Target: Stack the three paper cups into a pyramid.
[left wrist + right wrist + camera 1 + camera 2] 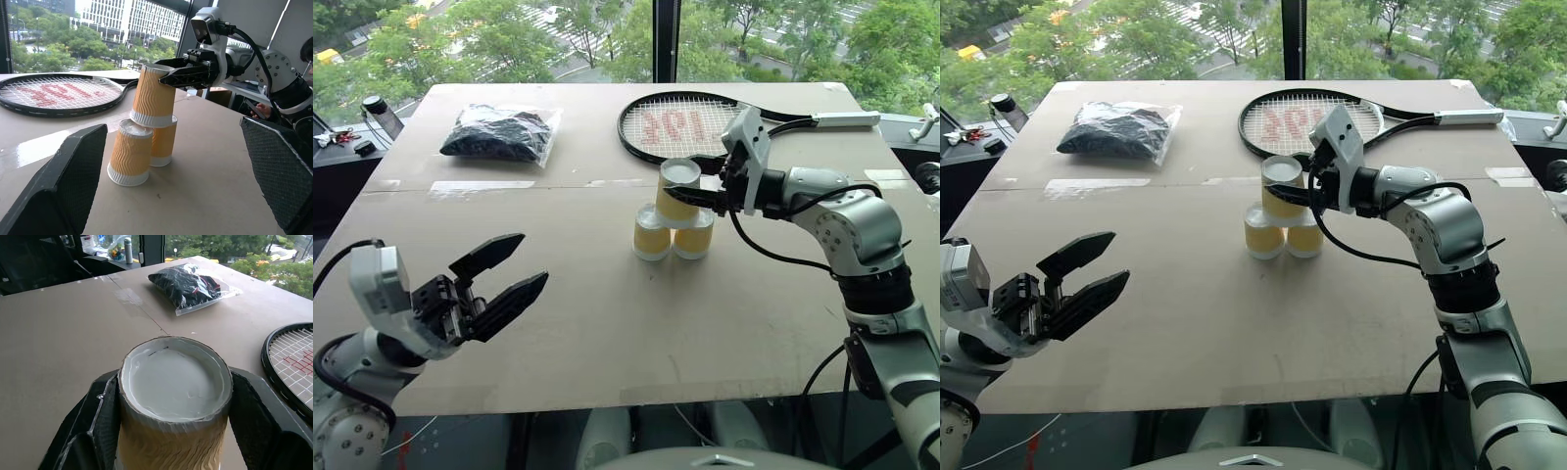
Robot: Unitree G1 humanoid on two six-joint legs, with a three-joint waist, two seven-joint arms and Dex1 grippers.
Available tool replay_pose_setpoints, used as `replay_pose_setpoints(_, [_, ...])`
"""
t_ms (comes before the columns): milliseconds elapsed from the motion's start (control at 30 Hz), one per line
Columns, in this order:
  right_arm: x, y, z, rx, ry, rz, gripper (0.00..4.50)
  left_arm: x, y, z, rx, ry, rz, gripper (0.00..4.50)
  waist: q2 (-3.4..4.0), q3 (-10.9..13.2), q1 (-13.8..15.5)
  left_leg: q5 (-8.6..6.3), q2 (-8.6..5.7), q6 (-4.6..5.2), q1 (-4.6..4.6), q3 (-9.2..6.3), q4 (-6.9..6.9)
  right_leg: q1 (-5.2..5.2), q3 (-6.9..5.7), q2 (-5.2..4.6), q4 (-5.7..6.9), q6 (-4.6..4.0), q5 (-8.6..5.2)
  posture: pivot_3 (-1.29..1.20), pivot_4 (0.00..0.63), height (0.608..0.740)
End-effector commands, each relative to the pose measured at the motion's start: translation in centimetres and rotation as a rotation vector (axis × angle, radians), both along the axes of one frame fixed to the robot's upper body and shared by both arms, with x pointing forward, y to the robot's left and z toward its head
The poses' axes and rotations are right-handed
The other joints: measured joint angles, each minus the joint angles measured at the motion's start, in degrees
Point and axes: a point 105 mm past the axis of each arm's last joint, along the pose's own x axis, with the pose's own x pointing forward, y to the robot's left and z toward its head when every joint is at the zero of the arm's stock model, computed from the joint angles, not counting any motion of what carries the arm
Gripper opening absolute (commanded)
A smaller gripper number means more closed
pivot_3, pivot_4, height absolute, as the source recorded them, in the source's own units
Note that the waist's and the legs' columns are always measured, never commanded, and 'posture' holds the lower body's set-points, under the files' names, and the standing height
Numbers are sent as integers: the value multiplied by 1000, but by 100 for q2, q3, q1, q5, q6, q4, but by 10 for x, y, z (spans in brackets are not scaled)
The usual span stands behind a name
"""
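Paper cups (pixel 674 217) stand near the middle of the brown table (pixel 607 313) in the left eye view, all three upside down with white bases up; two lower cups (pixel 653 235) sit side by side and touching, and the top cup (pixel 678 189) rests across them as a pyramid; the right gripper (pixel 697 192) reaches in level from the right, its black fingers on either side of the top cup's upper part, though whether they press the wall or stand just off it I cannot tell; behind the cups lies a tennis racket (pixel 675 127) with a red logo on its strings, and toward the far left a clear bag of dark material (pixel 499 132); the left gripper (pixel 504 279) hovers over the near left of the table, well apart from the cups, its two fingers spread wide with nothing between them; the right eye view gives the same layout; in the left wrist view the left gripper's own fingers (pixel 63 186) stand far apart at the sides, the pyramid (pixel 146 132) lies between them in the distance, and the right gripper's fingers (pixel 188 73) flank the top cup near its upturned base; in the right wrist view the top cup's white base (pixel 175 377) sits between the right gripper's two pads (pixel 100 421), close on both sides, with the bag and the racket's edge on the table beyond.
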Motion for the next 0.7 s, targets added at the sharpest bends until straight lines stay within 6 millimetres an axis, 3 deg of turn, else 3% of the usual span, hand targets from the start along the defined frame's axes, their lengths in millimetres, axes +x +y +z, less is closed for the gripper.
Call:
replay_pose_setpoints(33, [-4,0,10,19,-44,22,4455,-2,3,8,-7,-31,-14,4500,0,0,1,0,0,0,0,1,0,0,0,0,0,0,0,0,150,740])
replay_pose_setpoints(333, [-26,-19,39,118,-118,87,4455,2,6,4,-31,-24,4,4500,-1,2,16,0,0,0,-1,1,-2,0,0,-1,-2,0,0,0,150,740])
replay_pose_setpoints(467, [-45,-50,49,214,-192,114,4455,5,6,-4,-32,-11,15,4500,-3,2,37,0,0,0,-1,-1,-5,2,0,-3,-8,0,0,0,150,740])
replay_pose_setpoints(700, [-65,-113,18,231,-198,39,4455,17,-3,-11,-66,17,37,4500,0,5,30,-2,-1,3,2,-1,-9,6,6,-2,-10,0,0,0,150,740])
